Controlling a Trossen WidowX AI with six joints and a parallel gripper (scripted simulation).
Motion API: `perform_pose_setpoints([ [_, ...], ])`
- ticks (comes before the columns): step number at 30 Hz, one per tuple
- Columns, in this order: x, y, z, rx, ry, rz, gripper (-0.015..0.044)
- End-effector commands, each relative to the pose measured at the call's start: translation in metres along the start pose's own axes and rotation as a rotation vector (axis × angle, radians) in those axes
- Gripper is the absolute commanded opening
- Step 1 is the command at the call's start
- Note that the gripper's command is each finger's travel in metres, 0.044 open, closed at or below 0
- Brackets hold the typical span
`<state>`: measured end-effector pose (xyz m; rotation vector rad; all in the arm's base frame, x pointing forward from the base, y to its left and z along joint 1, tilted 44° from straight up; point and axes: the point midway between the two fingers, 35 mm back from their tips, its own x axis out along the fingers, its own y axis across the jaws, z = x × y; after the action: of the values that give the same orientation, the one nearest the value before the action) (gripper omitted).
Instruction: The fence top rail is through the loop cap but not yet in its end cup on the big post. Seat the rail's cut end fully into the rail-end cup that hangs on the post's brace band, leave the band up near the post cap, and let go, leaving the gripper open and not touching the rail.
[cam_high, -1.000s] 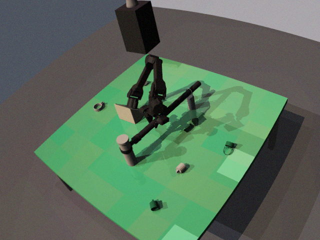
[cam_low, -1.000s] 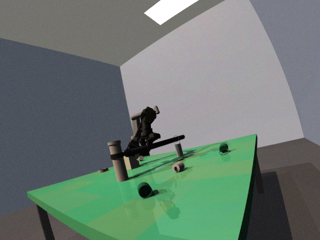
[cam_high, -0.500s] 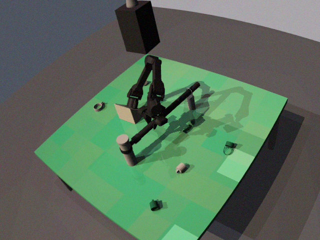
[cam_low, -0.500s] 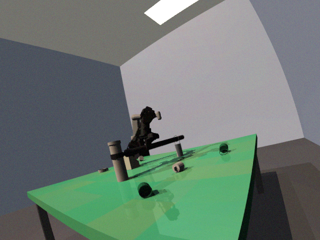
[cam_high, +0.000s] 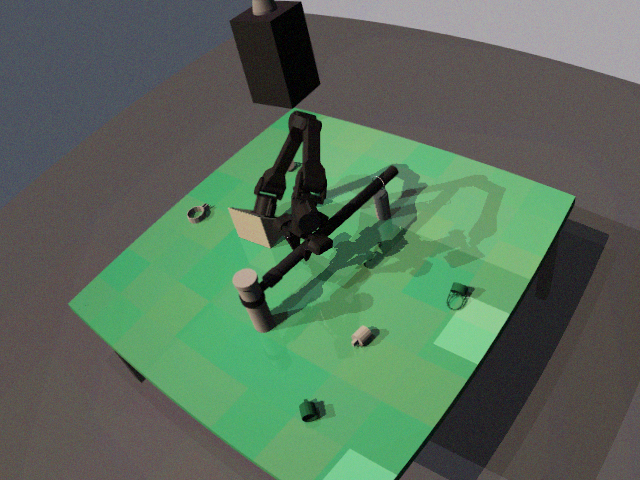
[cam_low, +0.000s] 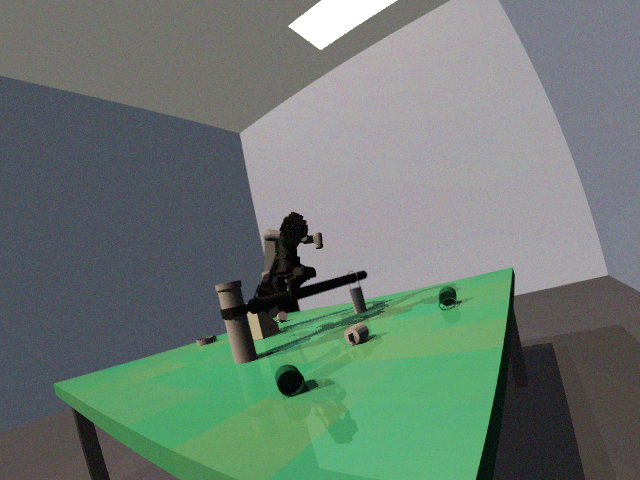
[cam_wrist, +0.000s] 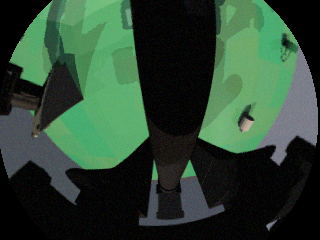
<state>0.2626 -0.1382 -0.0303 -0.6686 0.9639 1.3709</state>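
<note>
The dark rail (cam_high: 351, 207) (cam_low: 330, 285) (cam_wrist: 175, 65) slopes across the table, its far end through the wire loop on the small grey post (cam_high: 382, 205) (cam_low: 357, 300). My gripper (cam_high: 308, 245) (cam_low: 292, 295) (cam_wrist: 168, 137) is shut on the rail partway along it. The big pale post (cam_high: 260, 316) (cam_low: 239, 338) carries a dark brace band (cam_high: 252, 302) (cam_low: 233, 311) a little below its cap (cam_high: 245, 279) (cam_low: 228, 285). The dark rail-end cup (cam_high: 270, 277) (cam_low: 256, 304) is on the band's rail side, in line with the rail. The rail's cut end meets the cup; how deep it sits is hidden.
A tan panel (cam_high: 252, 227) (cam_low: 255, 326) (cam_wrist: 61, 97) stands beside the arm. A pale fitting (cam_high: 362, 335) (cam_low: 356, 334) (cam_wrist: 246, 122), a green cup (cam_high: 308, 410) (cam_low: 289, 380), a green loop cap (cam_high: 459, 289) (cam_low: 447, 297) and a grey ring (cam_high: 194, 219) (cam_low: 206, 341) lie on the table.
</note>
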Motion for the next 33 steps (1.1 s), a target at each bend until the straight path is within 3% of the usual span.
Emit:
perform_pose_setpoints([
  [1, -0.004, -0.001, -0.009, 0.001, 0.017, -0.011, 0.0],
  [16, 0.001, 0.0, -0.005, -0.001, 0.0, 0.002, 0.0],
  [26, 0.0, 0.0, -0.004, -0.001, 0.0, 0.002, 0.0263],
  [33, -0.031, 0.0, 0.013, -0.001, -0.001, 0.004, 0.044],
])
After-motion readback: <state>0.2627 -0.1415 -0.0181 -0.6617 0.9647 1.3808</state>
